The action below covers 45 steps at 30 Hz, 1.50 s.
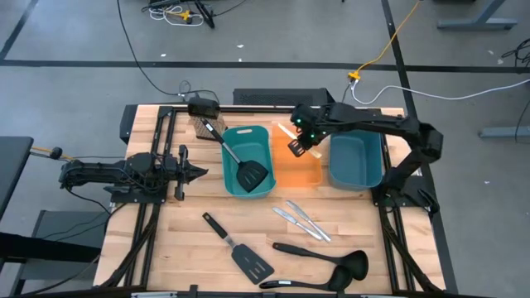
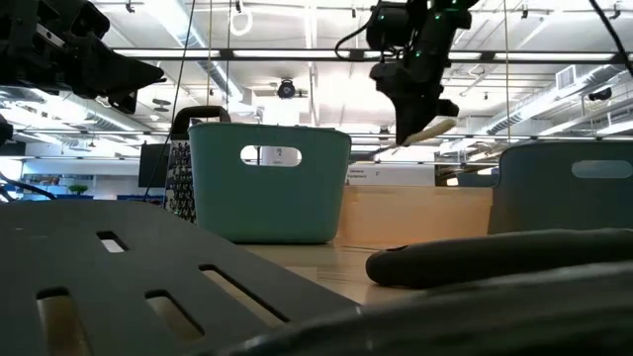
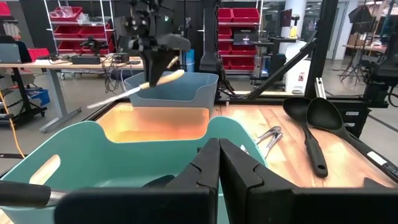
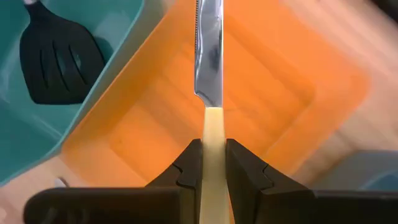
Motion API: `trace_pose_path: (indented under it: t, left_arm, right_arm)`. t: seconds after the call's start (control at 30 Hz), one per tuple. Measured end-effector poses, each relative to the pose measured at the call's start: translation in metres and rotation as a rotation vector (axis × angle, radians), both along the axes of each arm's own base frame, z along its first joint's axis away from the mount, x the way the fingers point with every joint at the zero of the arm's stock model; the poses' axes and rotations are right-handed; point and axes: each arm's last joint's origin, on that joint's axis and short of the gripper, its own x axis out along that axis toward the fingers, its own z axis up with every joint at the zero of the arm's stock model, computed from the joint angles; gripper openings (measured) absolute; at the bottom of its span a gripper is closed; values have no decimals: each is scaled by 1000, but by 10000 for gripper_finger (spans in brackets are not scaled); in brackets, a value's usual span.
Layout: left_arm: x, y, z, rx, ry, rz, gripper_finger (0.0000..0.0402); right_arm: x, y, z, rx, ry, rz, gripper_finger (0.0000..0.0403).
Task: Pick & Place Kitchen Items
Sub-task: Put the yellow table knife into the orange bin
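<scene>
**Knife over the orange bin, most items still on the table**

The right gripper [image 4: 214,163] hangs above the orange bin [image 1: 308,172], its fingers clamped on the pale handle of the yellow knife [image 4: 210,56], blade pointing out ahead over the bin's bare floor. Nothing lies in that bin yet, as far as the pictures show.

One spatula [image 1: 242,162] is already in the left teal bin [image 1: 234,184]. Still out on the table: a second spatula [image 1: 240,248], two silver knives [image 1: 301,221] and two ladles [image 1: 325,259] (one partly under the other). The right teal bin [image 1: 356,178] looks empty.

The left gripper [image 1: 195,172] waits beside the left teal bin, fingers pressed together on nothing.

So roughly one item placed, one about to drop, five left.
</scene>
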Motion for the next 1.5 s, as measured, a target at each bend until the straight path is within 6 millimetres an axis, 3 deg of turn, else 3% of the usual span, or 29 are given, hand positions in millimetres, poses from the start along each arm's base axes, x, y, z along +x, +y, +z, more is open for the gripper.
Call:
trace_pose_path:
  t: [0.67, 1.1, 1.4, 1.5]
  left_arm:
    - [0, -1, 0, 1, -1, -19, 9]
    - [0, -1, 0, 9, 0, -22, 9]
    - [0, -1, 0, 8, -3, -23, 9]
    - [0, -1, 0, 8, -3, -23, 9]
  right_arm:
    - [37, -11, -72, -10, 166, -60, 54]
    - [37, -9, -111, 27, 194, -55, 54]
    - [35, -7, -126, 90, 129, -29, 54]
    - [33, -6, -127, 111, 143, -20, 78]
